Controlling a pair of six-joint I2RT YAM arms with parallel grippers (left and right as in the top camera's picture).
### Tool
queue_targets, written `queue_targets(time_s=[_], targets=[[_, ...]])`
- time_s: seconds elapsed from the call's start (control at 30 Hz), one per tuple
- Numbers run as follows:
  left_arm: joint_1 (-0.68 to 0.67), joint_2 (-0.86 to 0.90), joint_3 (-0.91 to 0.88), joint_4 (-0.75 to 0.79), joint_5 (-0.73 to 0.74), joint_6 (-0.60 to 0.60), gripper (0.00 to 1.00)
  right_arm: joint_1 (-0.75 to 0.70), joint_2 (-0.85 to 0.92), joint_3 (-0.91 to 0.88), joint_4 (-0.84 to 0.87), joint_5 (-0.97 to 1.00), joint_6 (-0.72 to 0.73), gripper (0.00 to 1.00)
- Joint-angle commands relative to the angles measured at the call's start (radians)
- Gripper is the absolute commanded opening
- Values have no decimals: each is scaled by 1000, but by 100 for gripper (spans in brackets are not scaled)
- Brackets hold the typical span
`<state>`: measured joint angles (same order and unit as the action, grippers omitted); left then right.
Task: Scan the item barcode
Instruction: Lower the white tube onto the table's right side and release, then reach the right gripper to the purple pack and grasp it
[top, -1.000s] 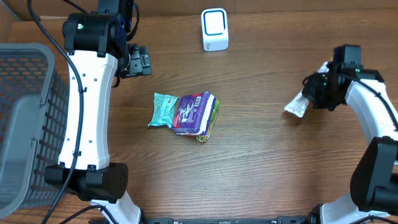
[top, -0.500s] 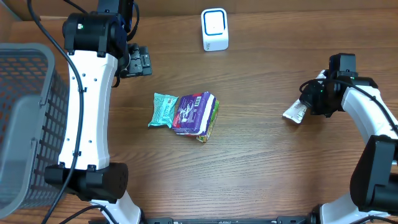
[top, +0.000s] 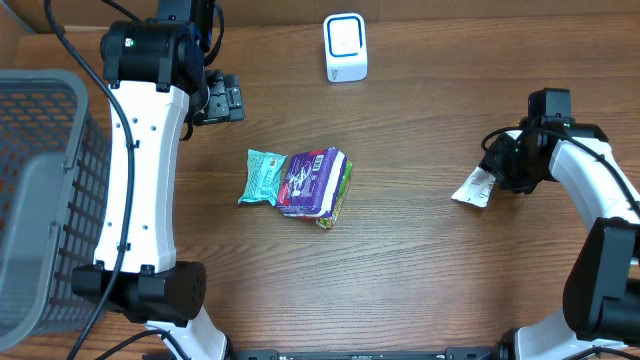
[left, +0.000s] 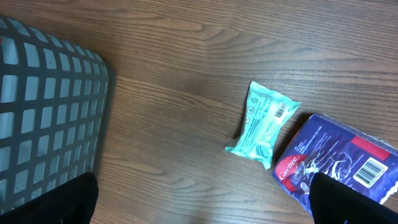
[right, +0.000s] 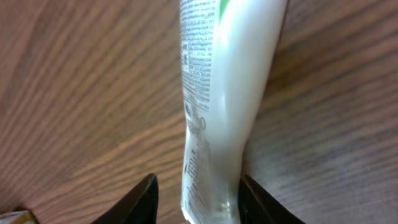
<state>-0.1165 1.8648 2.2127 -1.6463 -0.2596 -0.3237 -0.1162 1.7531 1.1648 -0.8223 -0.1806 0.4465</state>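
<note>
**White tube lying between the parted fingers of the right hand**

I am watching the right hand (right: 198, 183) at the right side of the wooden surface (top: 420, 260). Its two fingers (right: 140, 199) are standing apart, one on each side of the white tube (right: 217, 93), and they are not squeezing it. A strip of wood is showing between the tube and one finger, while the other finger is sitting right against the tube's edge. The tube is lying flat on the surface, with small print and a green mark facing the wrist camera. From overhead, it is lying well apart from the white scanner (top: 345, 47), which is standing at the far edge of the surface.

The left hand (left: 202, 183) is hanging wide open above the wood, with nothing held between its fingers. In the middle, a teal packet (left: 264, 124) and a purple packet (left: 339, 165) are lying side by side, both showing a barcode upward. A grey wire basket (top: 60, 120) is standing at the left edge.
</note>
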Motion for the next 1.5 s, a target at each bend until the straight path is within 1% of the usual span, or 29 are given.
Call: queue_targets(time_s=[0.0, 0.1, 0.2, 0.27, 0.3, 0.37, 0.43, 0.53, 0.57, 0.67, 0.7, 0.83, 0.9, 0.97, 1.0, 1.13, 1.47], targets=[[0, 9, -4, 1, -13, -17, 100, 6, -37, 72, -69, -58, -16, 43], [0, 9, -4, 1, -13, -17, 100, 25, -52, 129, -115, -164, -81, 41], [0, 9, -4, 1, -13, -17, 100, 69, -64, 165, -107, -303, -110, 42], [0, 9, -4, 1, -13, -17, 100, 114, -64, 169, -74, -390, -110, 49], [0, 9, -4, 1, -13, -17, 100, 142, -63, 169, -57, -411, -109, 51], [0, 9, -4, 1, -13, -17, 100, 196, -61, 169, -26, -410, -104, 53], [0, 9, -4, 1, -13, -17, 100, 247, -60, 169, 3, -405, -68, 54], [0, 9, -4, 1, -13, -17, 100, 334, -56, 169, 48, -394, -20, 54], [0, 9, -4, 1, -13, -17, 100, 362, -56, 169, 61, -377, -13, 53], [0, 9, -4, 1, -13, -17, 100, 477, -56, 166, 98, -236, 67, 53], [0, 9, -4, 1, -13, -17, 100, 536, -50, 165, 117, -163, 104, 55], [0, 9, -4, 1, -13, -17, 99, 630, -19, 165, 157, -89, 143, 69], [0, 9, -4, 1, -13, -17, 100, 654, -1, 165, 174, -91, 166, 77], [0, 9, -4, 1, -13, -17, 100, 674, 23, 165, 187, -98, 191, 82], [0, 9, -4, 1, -13, -17, 100, 681, 32, 165, 191, -107, 195, 83], [0, 9, -4, 1, -13, -17, 100, 711, 68, 165, 191, -112, 240, 83], [0, 9, -4, 1, -13, -17, 100, 801, 90, 164, 184, -109, 265, 83]])
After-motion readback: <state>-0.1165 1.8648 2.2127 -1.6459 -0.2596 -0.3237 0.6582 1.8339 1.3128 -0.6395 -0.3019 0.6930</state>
